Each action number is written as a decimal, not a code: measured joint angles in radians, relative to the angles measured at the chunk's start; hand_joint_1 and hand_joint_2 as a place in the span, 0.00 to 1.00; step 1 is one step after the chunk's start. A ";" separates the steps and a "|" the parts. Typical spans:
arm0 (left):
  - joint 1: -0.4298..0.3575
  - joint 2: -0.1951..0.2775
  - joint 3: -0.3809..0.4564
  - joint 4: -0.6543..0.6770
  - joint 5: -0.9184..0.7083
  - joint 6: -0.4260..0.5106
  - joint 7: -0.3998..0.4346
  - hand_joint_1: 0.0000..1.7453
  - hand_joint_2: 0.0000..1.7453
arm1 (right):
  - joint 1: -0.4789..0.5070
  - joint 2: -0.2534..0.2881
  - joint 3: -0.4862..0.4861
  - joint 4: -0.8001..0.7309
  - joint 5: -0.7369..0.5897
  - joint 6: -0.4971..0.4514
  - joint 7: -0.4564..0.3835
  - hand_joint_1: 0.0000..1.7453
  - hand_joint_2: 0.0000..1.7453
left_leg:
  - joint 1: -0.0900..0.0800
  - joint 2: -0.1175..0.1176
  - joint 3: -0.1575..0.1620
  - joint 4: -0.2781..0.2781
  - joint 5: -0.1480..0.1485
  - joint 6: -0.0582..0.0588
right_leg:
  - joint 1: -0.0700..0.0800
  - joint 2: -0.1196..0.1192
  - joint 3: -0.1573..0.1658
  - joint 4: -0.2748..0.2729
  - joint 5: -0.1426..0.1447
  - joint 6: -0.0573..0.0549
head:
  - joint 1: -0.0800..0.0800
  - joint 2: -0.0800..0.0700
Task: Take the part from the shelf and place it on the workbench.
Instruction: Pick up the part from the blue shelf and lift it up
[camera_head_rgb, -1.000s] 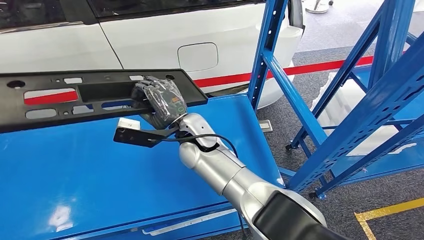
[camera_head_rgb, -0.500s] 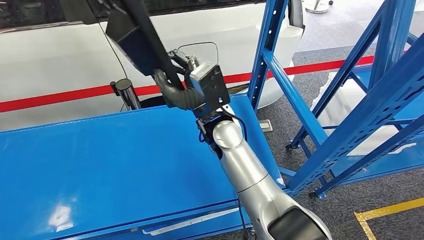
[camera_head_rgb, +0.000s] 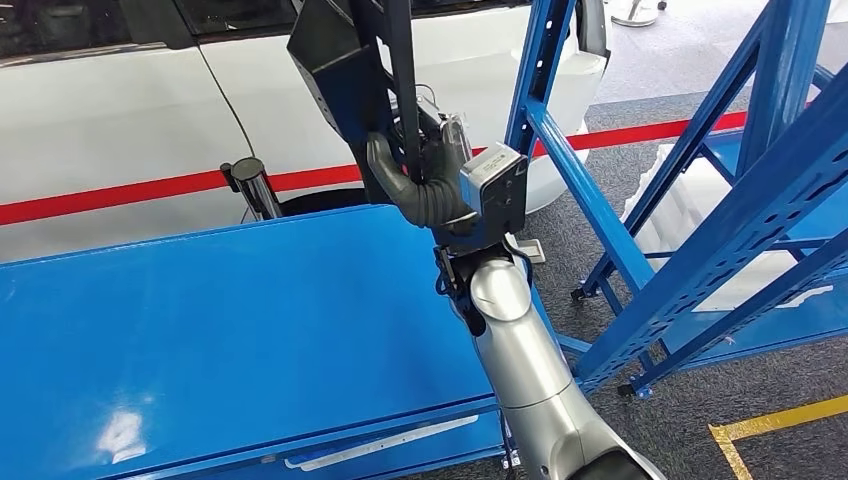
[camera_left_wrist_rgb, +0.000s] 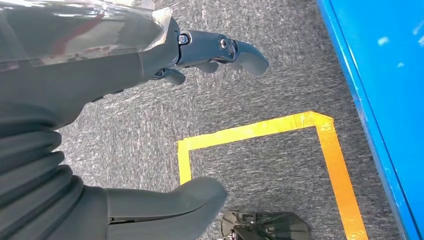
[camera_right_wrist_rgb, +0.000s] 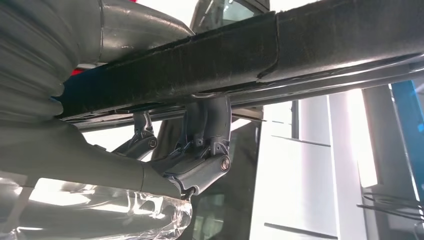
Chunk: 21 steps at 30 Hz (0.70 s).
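Observation:
The part (camera_head_rgb: 340, 60) is a long black plastic panel, raised on end above the far right corner of the blue workbench (camera_head_rgb: 200, 320) and running out of the picture's top. My right hand (camera_head_rgb: 420, 185) grips its lower portion, thumb curled around one edge. In the right wrist view the fingers (camera_right_wrist_rgb: 205, 125) wrap over the part's dark edge (camera_right_wrist_rgb: 300, 45). My left hand (camera_left_wrist_rgb: 75, 100) hangs over the floor, fingers apart, holding nothing.
A white car (camera_head_rgb: 100, 110) stands just behind the workbench, with a red barrier belt in front of it. A black post (camera_head_rgb: 250, 185) rises at the bench's far edge. Blue shelf uprights and braces (camera_head_rgb: 700, 200) stand to the right. Yellow tape (camera_left_wrist_rgb: 260, 130) marks the grey carpet beside the bench.
The part lay flat across the bench's far edge a second ago. My right hand has since swung it up on end and shifted it to the right, off the bench surface.

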 joint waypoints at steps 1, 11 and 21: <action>0.000 0.000 0.002 0.000 0.001 0.000 0.005 0.00 1.00 | 0.006 -0.005 0.001 -0.002 0.000 -0.001 0.000 1.00 1.00 | 0.000 0.000 0.000 0.000 0.000 0.000 | 0.000 0.000 0.000 0.000 0.000 0.000 | 0.000 0.000; 0.000 -0.008 0.020 0.000 0.019 -0.001 0.014 0.00 1.00 | 0.054 -0.042 0.032 -0.002 0.000 0.000 0.001 1.00 1.00 | 0.000 0.000 0.000 0.000 0.000 0.000 | 0.000 0.000 0.000 0.000 0.000 0.000 | 0.000 0.000; 0.000 -0.009 0.029 0.000 0.019 -0.013 0.004 0.00 1.00 | 0.089 -0.065 0.047 -0.005 -0.010 0.005 -0.015 1.00 1.00 | -0.002 0.000 -0.003 0.005 -0.003 0.007 | -0.005 0.000 0.000 -0.002 0.001 0.002 | 0.000 0.000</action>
